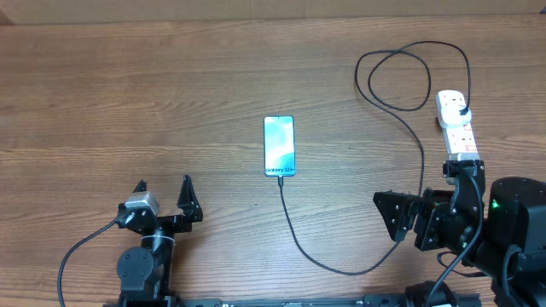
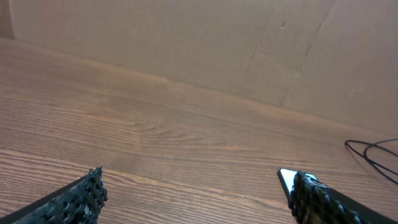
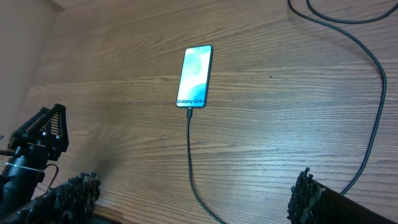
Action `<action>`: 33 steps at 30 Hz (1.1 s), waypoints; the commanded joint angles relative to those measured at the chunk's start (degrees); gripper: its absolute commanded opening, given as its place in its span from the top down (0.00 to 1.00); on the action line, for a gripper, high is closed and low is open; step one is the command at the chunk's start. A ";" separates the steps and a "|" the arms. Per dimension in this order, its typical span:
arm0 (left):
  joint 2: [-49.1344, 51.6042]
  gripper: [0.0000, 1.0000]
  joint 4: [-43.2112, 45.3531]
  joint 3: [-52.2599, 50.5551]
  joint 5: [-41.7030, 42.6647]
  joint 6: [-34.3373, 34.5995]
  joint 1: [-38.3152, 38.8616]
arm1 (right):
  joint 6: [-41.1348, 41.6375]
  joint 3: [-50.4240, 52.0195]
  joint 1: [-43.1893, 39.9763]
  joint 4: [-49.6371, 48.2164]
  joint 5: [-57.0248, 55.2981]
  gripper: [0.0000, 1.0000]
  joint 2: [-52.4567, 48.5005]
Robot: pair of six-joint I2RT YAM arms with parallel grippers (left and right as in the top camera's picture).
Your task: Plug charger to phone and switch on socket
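Both wide open, empty: left gripper, right gripper.
Charger cable already joins Galaxy S24+ phone and power strip; right one waits nearest, likely for switching.

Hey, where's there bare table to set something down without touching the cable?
The widest bare table lies left of the phone, beyond the left pincer. A smaller patch sits between the phone and the charger to its right. Crowded: the right side, with charger loops, the socket and the right pincer.
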State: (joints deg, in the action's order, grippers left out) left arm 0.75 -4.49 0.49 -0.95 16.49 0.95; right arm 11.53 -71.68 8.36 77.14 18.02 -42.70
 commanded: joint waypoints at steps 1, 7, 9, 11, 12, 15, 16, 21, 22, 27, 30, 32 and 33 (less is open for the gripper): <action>-0.50 0.00 0.11 -0.22 -0.76 -1.07 -0.61 | -0.50 -0.76 0.31 -0.26 0.09 0.00 0.15; -0.50 0.00 0.11 -0.22 -0.79 -1.07 -0.61 | -0.50 -0.76 0.31 -0.26 0.09 0.00 0.15; -0.50 0.00 0.11 -0.22 -0.76 -1.07 -0.61 | -0.50 -0.76 0.31 -0.26 0.09 0.00 0.15; -0.50 0.00 0.11 -0.22 -0.76 -1.07 -0.61 | -0.48 -0.76 0.31 -0.26 0.09 0.00 0.15; -0.50 0.00 0.11 -0.22 -0.76 -1.07 -0.61 | -0.50 -0.76 0.31 -0.26 0.09 0.00 0.15; -0.50 0.00 0.11 -0.22 -0.76 -1.07 -0.61 | -0.50 -0.76 0.31 -0.26 0.09 0.00 0.15; -0.50 0.00 0.11 -0.22 -0.76 -1.09 -0.61 | -0.48 -0.76 0.31 -0.26 0.09 0.00 0.15; -0.50 0.00 0.11 -0.22 -0.76 -1.07 -0.61 | -0.50 -0.76 0.31 -0.26 0.09 0.00 0.15; -0.50 0.00 0.11 -0.22 -0.76 -1.07 -0.61 | -0.50 -0.76 0.31 -0.26 0.09 0.00 0.15; -0.50 0.00 0.11 -0.22 -0.76 -1.07 -0.61 | -1.38 -0.66 0.31 -0.79 -3.80 0.00 0.13; -0.50 0.00 0.11 -0.22 -0.76 -1.07 -0.61 | -1.40 0.76 0.31 -1.55 -7.13 0.00 1.03; -0.50 0.00 0.11 -0.22 -0.76 -1.07 -0.61 | -1.40 3.06 0.31 -2.27 -9.09 0.00 2.49; -0.50 0.00 0.11 -0.22 -0.76 -1.07 -0.61 | -1.40 4.35 0.31 -2.67 -9.55 0.00 3.30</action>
State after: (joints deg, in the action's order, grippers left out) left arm 0.75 -4.49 0.51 -0.95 16.34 0.95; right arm 10.66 -70.02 8.36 74.81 12.58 -41.60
